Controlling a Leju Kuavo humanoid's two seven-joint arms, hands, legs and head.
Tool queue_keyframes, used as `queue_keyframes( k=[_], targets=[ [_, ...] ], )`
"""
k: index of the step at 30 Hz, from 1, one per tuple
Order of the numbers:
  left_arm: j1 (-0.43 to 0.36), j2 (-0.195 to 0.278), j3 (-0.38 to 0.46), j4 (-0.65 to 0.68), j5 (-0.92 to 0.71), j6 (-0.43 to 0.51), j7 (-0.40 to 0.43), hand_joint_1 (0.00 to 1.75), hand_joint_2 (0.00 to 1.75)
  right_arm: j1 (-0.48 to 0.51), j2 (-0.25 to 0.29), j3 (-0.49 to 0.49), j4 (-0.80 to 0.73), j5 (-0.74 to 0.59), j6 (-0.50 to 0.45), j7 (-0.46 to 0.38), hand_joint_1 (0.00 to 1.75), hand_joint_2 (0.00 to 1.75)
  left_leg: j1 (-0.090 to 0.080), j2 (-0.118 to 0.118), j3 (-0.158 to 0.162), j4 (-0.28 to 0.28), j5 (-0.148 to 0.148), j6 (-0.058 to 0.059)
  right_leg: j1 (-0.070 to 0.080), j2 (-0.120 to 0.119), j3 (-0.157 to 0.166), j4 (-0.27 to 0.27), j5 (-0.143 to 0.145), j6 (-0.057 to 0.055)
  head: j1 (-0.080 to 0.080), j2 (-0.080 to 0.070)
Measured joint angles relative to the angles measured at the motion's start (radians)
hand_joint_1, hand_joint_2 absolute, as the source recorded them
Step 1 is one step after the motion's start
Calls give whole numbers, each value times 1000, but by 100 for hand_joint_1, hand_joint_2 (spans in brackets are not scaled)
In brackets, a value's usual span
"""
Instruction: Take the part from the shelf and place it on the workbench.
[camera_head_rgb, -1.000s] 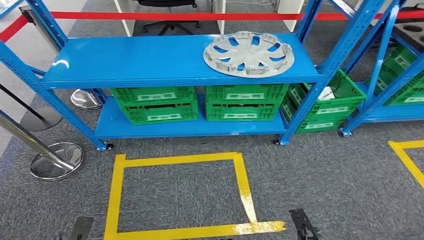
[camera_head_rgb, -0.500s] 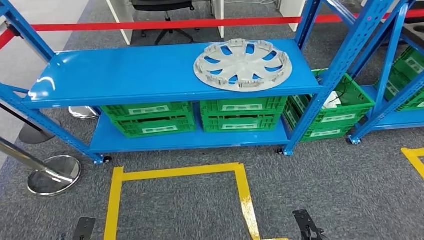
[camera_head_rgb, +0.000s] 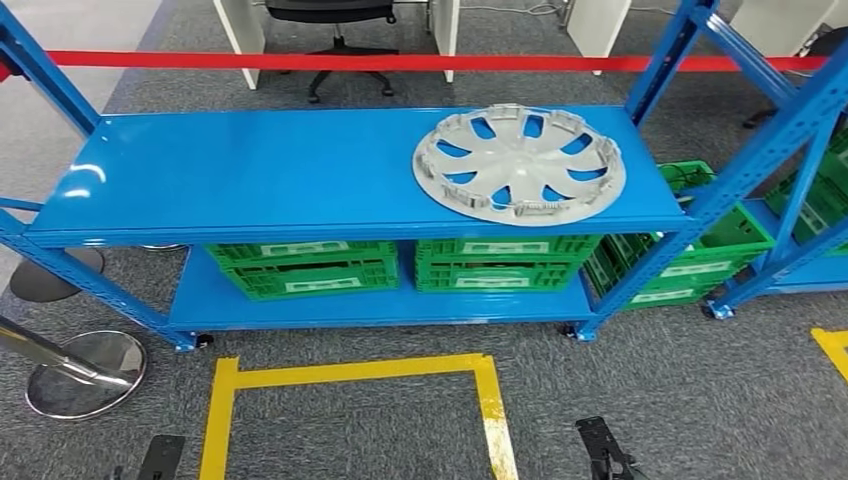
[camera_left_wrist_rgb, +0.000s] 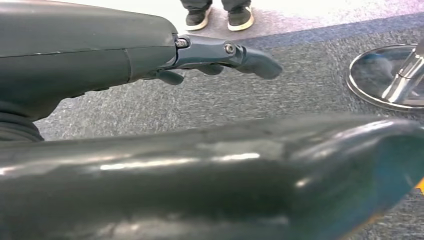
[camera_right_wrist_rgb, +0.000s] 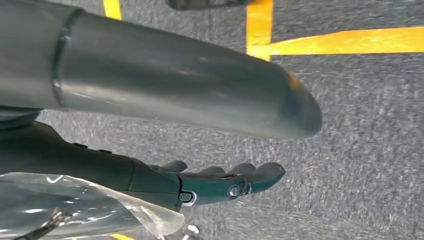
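The part is a silver-grey wheel cover (camera_head_rgb: 519, 164) lying flat on the right half of the blue shelf's top board (camera_head_rgb: 250, 175). Both arms hang low, well short of the shelf. The dark tips at the bottom edge of the head view are my left hand (camera_head_rgb: 160, 458) and right hand (camera_head_rgb: 603, 448). In the left wrist view my left hand (camera_left_wrist_rgb: 125, 65) has its fingers (camera_left_wrist_rgb: 240, 54) stretched out over grey carpet and holds nothing. My right hand (camera_right_wrist_rgb: 150, 95) likewise shows straight fingers (camera_right_wrist_rgb: 230, 181) above the carpet, with nothing in it.
Green crates (camera_head_rgb: 305, 268) fill the lower board, with more green crates (camera_head_rgb: 690, 255) under the neighbouring rack on the right. A yellow taped square (camera_head_rgb: 350, 375) marks the carpet before the shelf. A chrome stanchion base (camera_head_rgb: 85, 372) stands left. A person's shoes (camera_left_wrist_rgb: 217, 17) stand nearby. Red barrier tape (camera_head_rgb: 400, 62) runs behind.
The whole picture has shifted: the camera has come closer, so the shelf looks larger and sits lower. The wheel cover has kept its place on the shelf.
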Motion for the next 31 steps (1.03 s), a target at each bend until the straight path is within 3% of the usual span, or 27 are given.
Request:
queue_keyframes(
  k=[1, 2, 4, 5, 6, 8, 10, 13, 15, 16, 18, 19, 21, 25, 26, 28, 29, 30, 31],
  targets=[
    [1, 0, 0, 0, 0, 0, 0, 0, 0, 1, 0, 0, 0, 0, 0, 0, 0, 0, -1, -3, 16, 0, -13, -1, 0, 0, -13, -25, 5, 0, 0, 0],
    [2, -1, 0, 0, 0, 0, 0, 0, 0, 2, 0, 0, 0, 0, 0, 0, 0, 0, -1, -5, 33, 0, -25, -2, 0, 0, -18, -69, 44, -1, 0, 0],
    [3, -2, 1, 0, 0, 0, 0, 0, 0, 4, -1, -1, 0, 0, 0, 0, 0, 0, -3, -7, 58, 1, -50, -7, 3, 0, -19, -166, 172, -9, -3, 0],
    [3, -2, 1, 1, 0, 0, 0, 0, 0, 5, -1, -1, 1, 0, 0, 0, 0, 0, -3, -9, 63, 2, -59, -12, 4, 1, -17, -195, 219, -16, -5, 0],
    [3, -2, 1, 1, 0, 0, 0, 0, 0, 6, -1, -1, 1, 0, 0, 0, 0, 0, -3, -9, 66, 3, -65, -16, 7, 1, -17, -208, 244, -23, -8, 0],
    [1, -2, 1, 1, -1, 1, 1, 0, 0, 5, -1, -1, 1, 0, 0, 0, 0, 0, -4, -9, 72, 1, -70, -25, 8, 0, -6, -216, 245, -36, -10, 0],
    [-2, -3, 1, 2, -3, 2, 3, 0, 0, 5, 0, -3, 1, 0, 0, 0, 0, 0, -3, -3, 53, 40, -73, -36, 3, -3, 13, -233, 245, -45, -12, 0],
    [-4, -3, 1, 2, -10, 2, 14, 0, 0, 2, -2, -3, 0, 1, 0, 1, 0, 0, 9, 7, -50, 208, -129, -60, -3, -6, 42, -247, 234, -56, -18, 0],
    [-3, -2, 1, 2, -16, 2, 20, 0, 0, 3, -2, -4, 0, 1, 1, 2, 0, 0, 19, 8, -103, 276, -148, -71, -5, -6, 57, -247, 223, -57, -18, 0],
    [-4, -2, 1, 2, -19, 2, 22, 0, 0, 3, -2, -4, 0, 1, 1, 2, 0, 0, 23, 8, -106, 263, -125, -75, -7, -6, 65, -247, 217, -54, -18, 0],
    [-4, -1, 1, 2, -23, 2, 23, 0, 0, 2, -2, -5, 0, 1, 1, 2, 0, 0, 29, 10, -71, 149, -33, -80, -11, -4, 83, -247, 205, -46, -18, 0],
    [-5, -1, 1, 2, -24, 2, 22, 0, 0, 2, -2, -5, 0, 1, 2, 2, 0, 0, 28, 12, -50, 89, -2, -80, -13, -4, 91, -246, 200, -41, -18, 0],
    [-6, -1, 1, 2, -25, 2, 21, 0, 0, 1, -1, -5, 0, 1, 2, 2, 0, 0, 22, 15, -28, 19, 18, -70, -12, -5, 95, -244, 190, -25, -21, 0],
    [-5, -1, 0, 2, -30, 2, 18, 0, 0, 0, 0, -7, 0, -11, 12, -4, 0, 0, 17, 14, -21, 4, 22, -36, -14, -6, 91, -233, 164, 2, -19, 0],
    [-6, -1, 0, 2, -31, -1, 18, 0, 0, -2, 0, -10, 0, -21, 16, -8, 0, 0, 19, 14, -19, -1, 25, -30, -14, -6, 78, -200, 141, 5, -16, 0],
    [-9, 0, 0, 2, -33, -11, 18, 0, 0, -3, 0, -19, 0, -41, 22, -15, 0, 0, 17, 14, -18, -4, 24, -20, -12, -5, 16, -77, 77, 5, -12, 0],
    [-9, 0, 0, 2, -33, -15, 18, 0, 0, -3, 0, -23, 0, -48, 24, -17, 0, 44, 14, 14, -18, -3, 23, -18, -11, -5, -18, -12, 54, 5, -11, 0],
    [-8, -1, 0, 2, -33, -18, 17, 0, 44, -2, 0, -27, 0, -52, 24, -18, 0, 87, 11, 14, -17, -3, 21, -16, -11, -5, -42, 28, 48, 5, -11, 0],
    [-8, -1, 0, 2, -33, -19, 17, 0, 58, -2, 0, -29, 0, -54, 24, -18, 0, 116, 10, 14, -16, -3, 21, -15, -10, -5, -54, 48, 46, 5, -11, 0]
  ],
)
